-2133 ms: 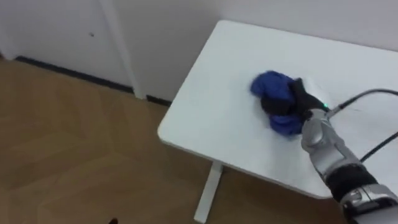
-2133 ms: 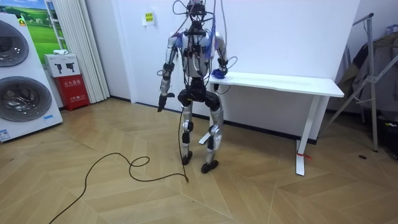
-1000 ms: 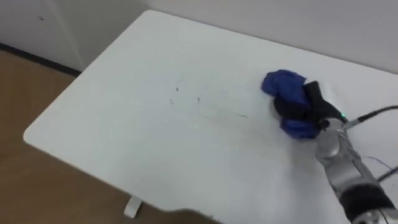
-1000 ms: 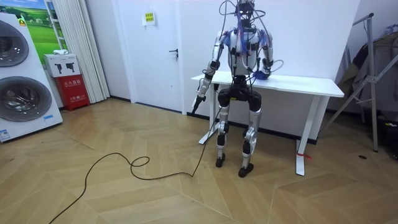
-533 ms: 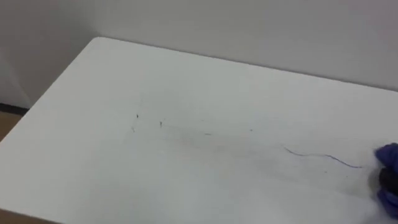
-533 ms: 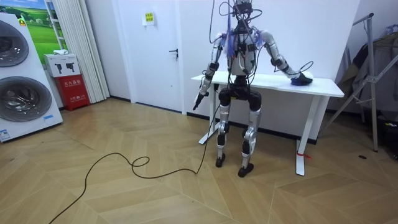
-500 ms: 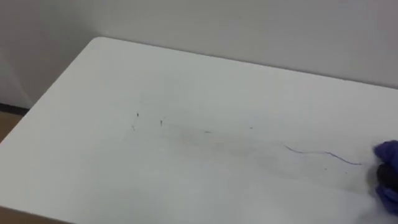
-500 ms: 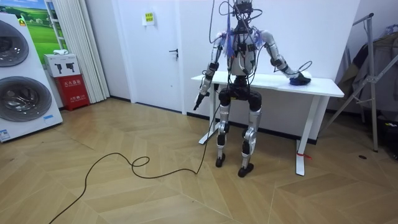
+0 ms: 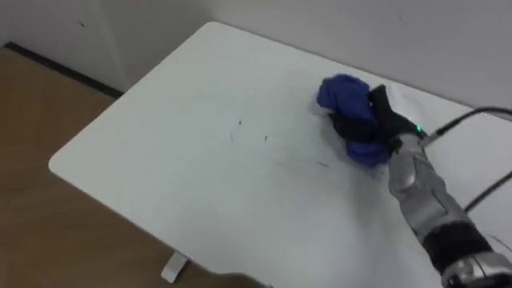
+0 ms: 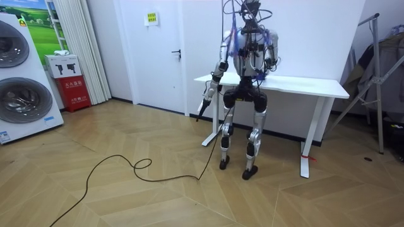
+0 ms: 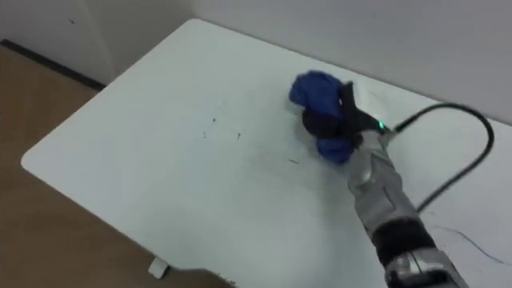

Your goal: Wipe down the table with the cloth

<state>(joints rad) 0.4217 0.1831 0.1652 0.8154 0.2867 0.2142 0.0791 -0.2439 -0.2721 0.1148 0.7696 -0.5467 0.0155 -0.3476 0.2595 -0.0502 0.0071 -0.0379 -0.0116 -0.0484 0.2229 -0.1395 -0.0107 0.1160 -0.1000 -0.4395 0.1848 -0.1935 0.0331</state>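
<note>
Your right hand (image 9: 366, 126) is clenched round the bunched cloth (image 9: 340, 90) on the far side of the table (image 9: 160, 184). Press the cloth flat and sweep it toward 8 o'clock, over the small dark marks (image 9: 240, 124), without lifting. Your left hand (image 10: 204, 101) hangs idle at your side.

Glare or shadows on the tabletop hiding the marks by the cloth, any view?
Left eye view: white table evenly lit, no glare; small dark marks plain, left of the crumpled blue cloth held by the right hand. Right eye view: same. Room view: table nearly edge-on, marks too small to tell.
</note>
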